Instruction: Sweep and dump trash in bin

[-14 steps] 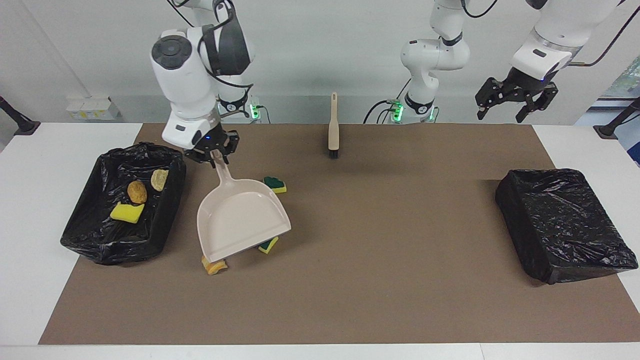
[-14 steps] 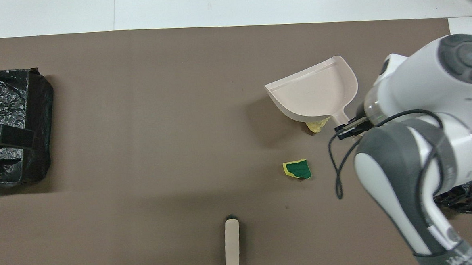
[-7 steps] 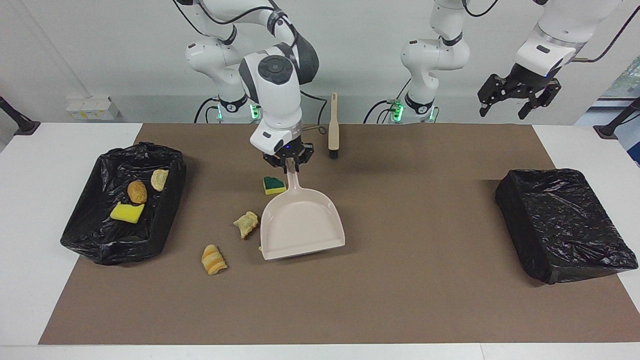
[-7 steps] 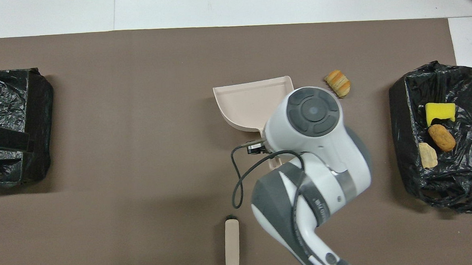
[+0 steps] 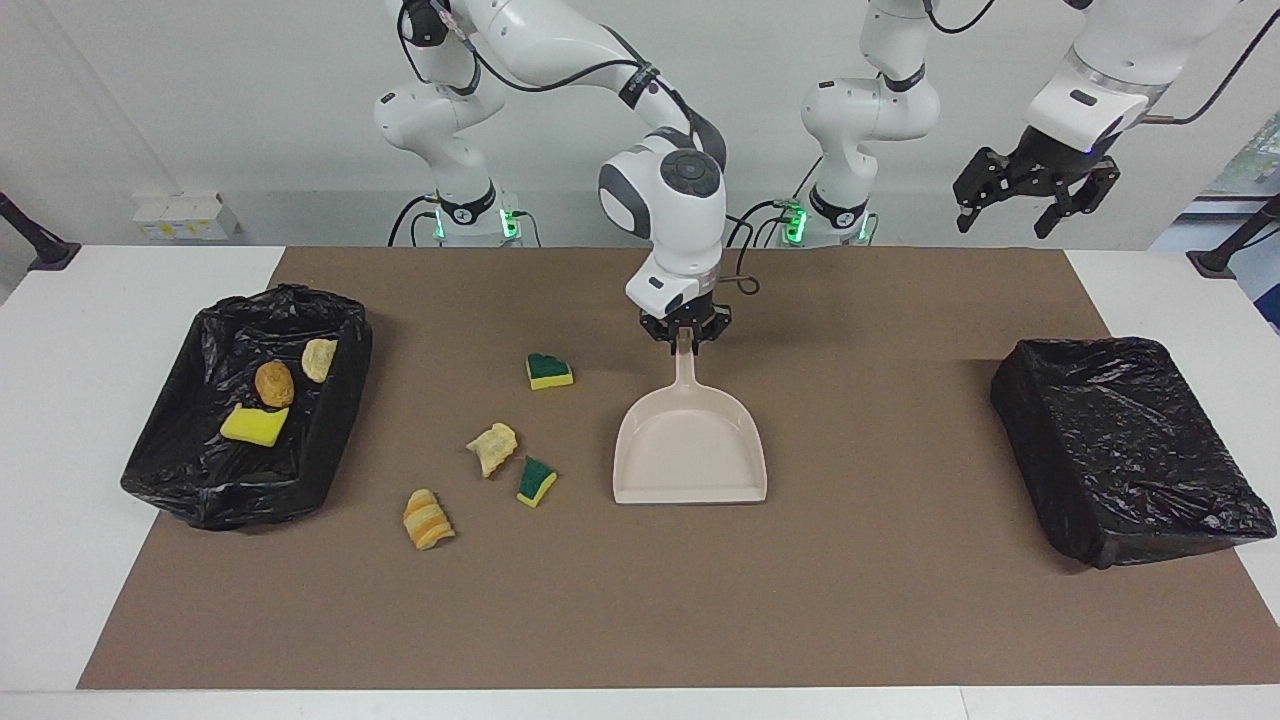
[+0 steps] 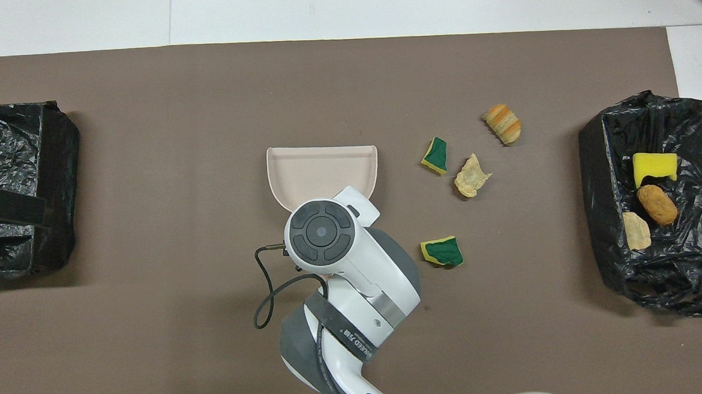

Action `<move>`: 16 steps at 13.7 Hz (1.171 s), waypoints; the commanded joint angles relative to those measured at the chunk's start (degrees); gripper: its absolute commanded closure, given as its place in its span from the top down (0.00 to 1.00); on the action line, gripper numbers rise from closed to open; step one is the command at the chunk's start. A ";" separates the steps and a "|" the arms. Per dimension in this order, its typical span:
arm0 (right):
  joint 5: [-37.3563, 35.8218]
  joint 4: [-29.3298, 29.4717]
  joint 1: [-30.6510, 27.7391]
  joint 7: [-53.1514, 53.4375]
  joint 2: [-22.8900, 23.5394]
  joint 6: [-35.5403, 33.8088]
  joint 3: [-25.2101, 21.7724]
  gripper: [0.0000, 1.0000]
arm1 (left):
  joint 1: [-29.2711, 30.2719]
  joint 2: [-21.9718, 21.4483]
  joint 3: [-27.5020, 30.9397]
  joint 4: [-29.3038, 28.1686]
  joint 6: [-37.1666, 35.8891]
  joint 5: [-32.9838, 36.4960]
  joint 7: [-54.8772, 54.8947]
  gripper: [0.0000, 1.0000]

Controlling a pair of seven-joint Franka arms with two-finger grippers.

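My right gripper is shut on the handle of the beige dustpan, which lies empty and low at the mat's middle; it also shows in the overhead view. Several trash scraps lie on the mat toward the right arm's end: a green-topped sponge bit, a tan pastry piece, another green-topped sponge bit and a golden croissant piece. My left gripper waits open, high over the left arm's end. The brush is hidden by my right arm.
A black-lined bin at the right arm's end holds a yellow sponge, a brown bread piece and a tan pastry. A second black-lined bin stands at the left arm's end.
My right gripper has carried the dustpan from beside the right arm's bin to the mat's middle, uncovering the scraps. The left gripper has stayed about where it was.
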 commanded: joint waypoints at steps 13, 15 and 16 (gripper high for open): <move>1.69 -33.34 7.88 8.13 -29.22 5.20 0.20 1.00 | 0.72 -0.15 -0.13 0.64 -0.75 0.25 0.26 1.00; 3.79 -37.92 10.61 10.33 -32.48 7.42 0.20 1.00 | 0.72 -0.15 -0.13 0.64 -0.84 0.25 0.26 1.00; 4.76 -39.25 11.75 11.30 -33.80 7.42 0.20 1.00 | 0.72 -0.15 -0.13 0.64 -0.84 0.25 0.26 1.00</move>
